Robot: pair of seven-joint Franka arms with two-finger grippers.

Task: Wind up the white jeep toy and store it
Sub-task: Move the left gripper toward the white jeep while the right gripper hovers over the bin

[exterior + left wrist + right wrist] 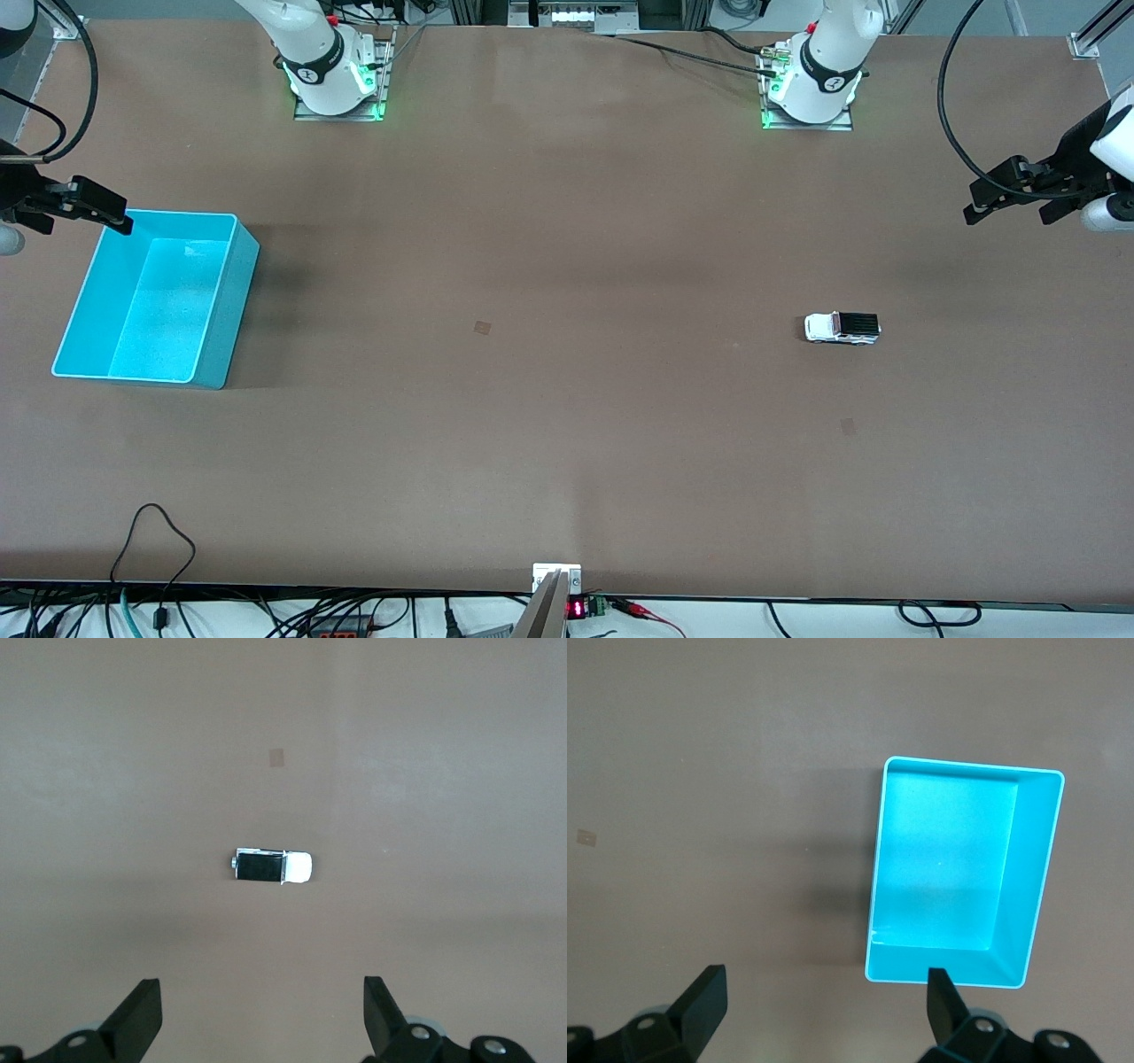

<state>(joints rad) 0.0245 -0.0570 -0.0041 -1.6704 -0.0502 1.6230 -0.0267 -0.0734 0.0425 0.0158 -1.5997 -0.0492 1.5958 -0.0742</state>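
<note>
Jeep pickup first: white jeep toy (842, 327) upright on bare counter (567, 425) toward left arm's end, well apart from cyan bin (155, 297); left claw (262, 1014) wide, high above, needing straight descent, centred squeeze; right claw (826, 1005) wide, waiting over bin's rim.

Bin: open rectangular cyan plastic bin (226, 301), nothing in it, toward the right arm's end.
Table: brown matte tabletop (567, 425).
Marks: small square patches (482, 327).
</note>
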